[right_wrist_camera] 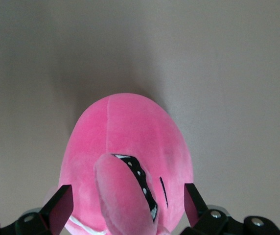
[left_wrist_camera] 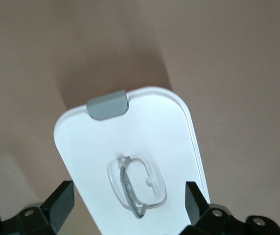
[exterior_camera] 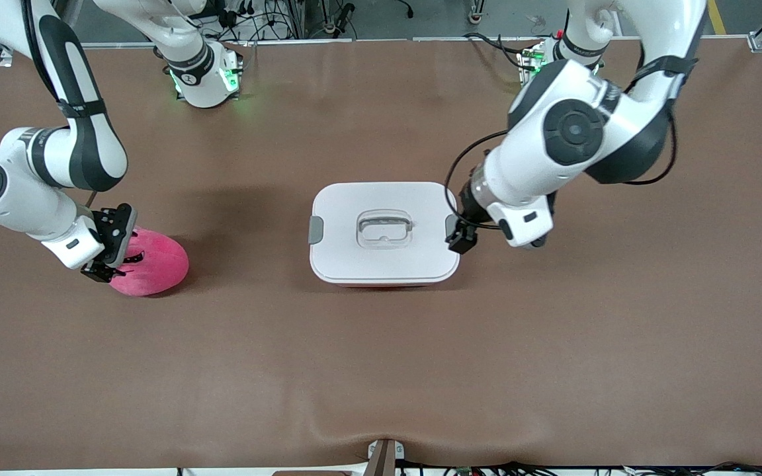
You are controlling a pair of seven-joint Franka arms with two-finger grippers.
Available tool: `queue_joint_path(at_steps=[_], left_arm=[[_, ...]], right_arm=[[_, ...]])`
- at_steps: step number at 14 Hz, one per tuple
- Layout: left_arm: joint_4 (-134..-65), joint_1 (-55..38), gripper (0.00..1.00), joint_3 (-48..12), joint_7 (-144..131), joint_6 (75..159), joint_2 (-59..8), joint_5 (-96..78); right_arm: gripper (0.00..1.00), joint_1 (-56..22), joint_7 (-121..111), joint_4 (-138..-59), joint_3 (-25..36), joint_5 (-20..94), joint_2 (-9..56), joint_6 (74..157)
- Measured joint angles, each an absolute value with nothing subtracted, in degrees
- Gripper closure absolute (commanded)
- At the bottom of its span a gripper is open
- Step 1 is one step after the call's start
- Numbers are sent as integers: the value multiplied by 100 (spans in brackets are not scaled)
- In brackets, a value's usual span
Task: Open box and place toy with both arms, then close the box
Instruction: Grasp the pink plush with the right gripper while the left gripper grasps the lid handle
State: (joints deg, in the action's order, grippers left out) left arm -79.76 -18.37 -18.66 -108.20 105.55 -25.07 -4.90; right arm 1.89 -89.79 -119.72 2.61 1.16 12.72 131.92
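Front view: high up, facing the robots across the table [exterior_camera: 381, 370], bases along the top edge. Left wrist view: close over the box [left_wrist_camera: 130, 161], also mid-frame in front [exterior_camera: 383, 233]. Right wrist view: close over the toy [right_wrist_camera: 130, 161], also mid-left in front [exterior_camera: 153, 264].

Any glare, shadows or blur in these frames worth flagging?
Front view: soft shadows on the table beside the box and toy toward the robots' bases; green base light spills onto the table. Left wrist view: white lid is bright, nearly washed out, sharp; left gripper fingers look soft at the frame edge. Right wrist view: the toy's plush is in focus, with a shadow on the table around it.
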Motion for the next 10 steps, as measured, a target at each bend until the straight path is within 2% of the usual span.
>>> queue_joint_path(at_steps=[1,2,6,10], left_arm=[[-7976,-1968,0,-1865,-11102,10692,-2594,-375],[-7976,-2075,0,-1865,-11359,10843,-2681,-309],[-7974,-2383,0,-1857,-12140,11404,-2982,-89],[-7963,-2662,0,-1853,-12865,11513,-3078,344]], right_arm=[[86,164,-9013,-11972,253,116,1276,13192],[100,140,-9019,-11972,240,116,1277,13191],[100,129,-9018,-11972,233,118,1278,13184],[100,133,-9137,-11852,242,151,1279,13179]])
